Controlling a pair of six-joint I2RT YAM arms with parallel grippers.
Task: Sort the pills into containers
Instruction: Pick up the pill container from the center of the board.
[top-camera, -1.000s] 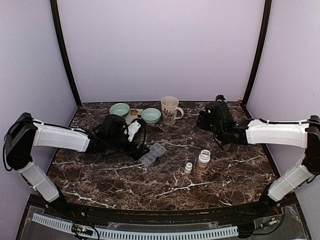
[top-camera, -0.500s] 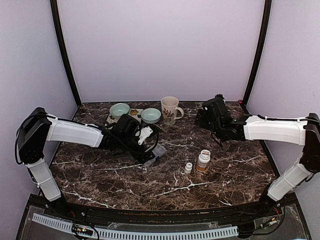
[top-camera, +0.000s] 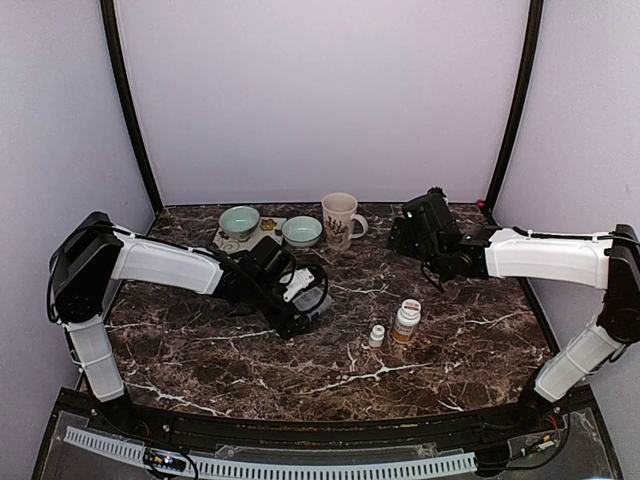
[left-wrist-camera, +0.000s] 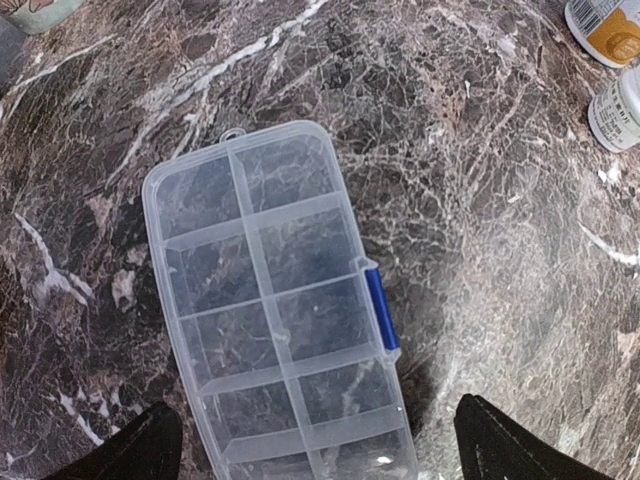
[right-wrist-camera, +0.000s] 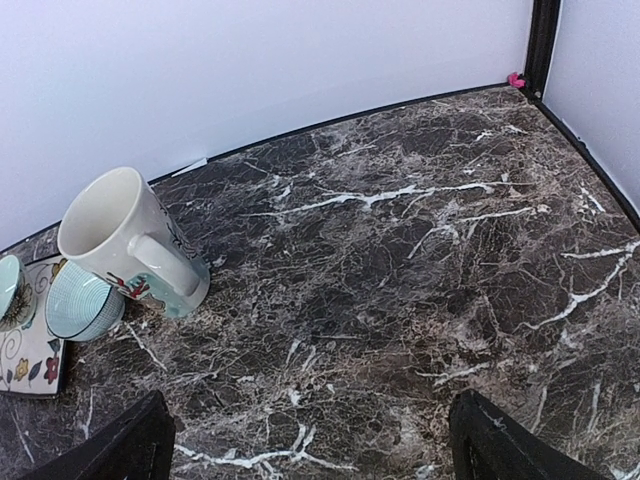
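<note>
- Our left claw, open with the box's near end between its wide-spread jaws, has come down from close by. It now hangs over the box, which lies just left of the table's centre.
- We judge handling the box comes next; its compartments look empty.
- Our right claw, eased wider and empty, hovers toward the far right corner, beyond the mug.

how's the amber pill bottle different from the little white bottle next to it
The amber pill bottle is taller and wider than the little white bottle. The amber pill bottle has an orange body under a white cap, while the little white bottle is pale all over. Both stand upright, side by side, on the marble table.
</note>
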